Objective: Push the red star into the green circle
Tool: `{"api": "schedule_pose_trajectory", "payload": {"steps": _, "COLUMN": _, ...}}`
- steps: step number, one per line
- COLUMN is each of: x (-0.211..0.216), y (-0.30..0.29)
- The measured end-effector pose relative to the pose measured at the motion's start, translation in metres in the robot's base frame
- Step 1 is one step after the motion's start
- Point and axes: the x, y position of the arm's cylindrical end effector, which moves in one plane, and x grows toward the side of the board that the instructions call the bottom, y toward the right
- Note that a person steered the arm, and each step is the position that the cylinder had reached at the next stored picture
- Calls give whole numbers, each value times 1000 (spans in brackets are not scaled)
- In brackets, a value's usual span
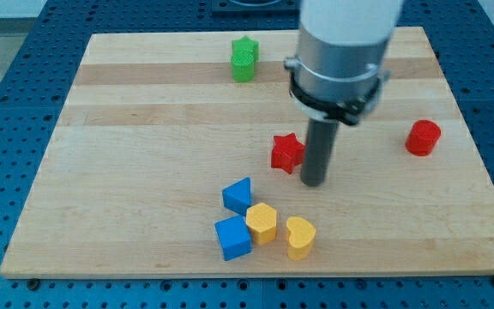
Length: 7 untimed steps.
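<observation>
The red star (287, 152) lies near the middle of the wooden board (144, 163). My tip (314, 181) rests on the board just to the view's right of the red star and slightly below it, close to touching. The green circle shows just below a green star (244, 59) near the view's top, above and left of the red star. The arm's body hides part of the board at the top right.
A red cylinder (423, 137) sits at the view's right. Below the red star is a cluster: a blue triangular block (238, 195), a blue cube (232, 237), a yellow hexagonal block (262, 223) and a yellow heart (300, 237).
</observation>
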Motion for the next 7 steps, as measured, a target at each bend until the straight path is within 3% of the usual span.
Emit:
{"api": "schedule_pose_trajectory", "payload": {"steps": 3, "x": -119, "y": -71}}
{"api": "schedule_pose_trajectory", "payload": {"steps": 4, "x": -121, "y": -75}}
{"api": "schedule_pose_trajectory", "payload": {"steps": 6, "x": -24, "y": -9}}
{"api": "schedule_pose_trajectory", "payload": {"steps": 7, "x": -5, "y": -26}}
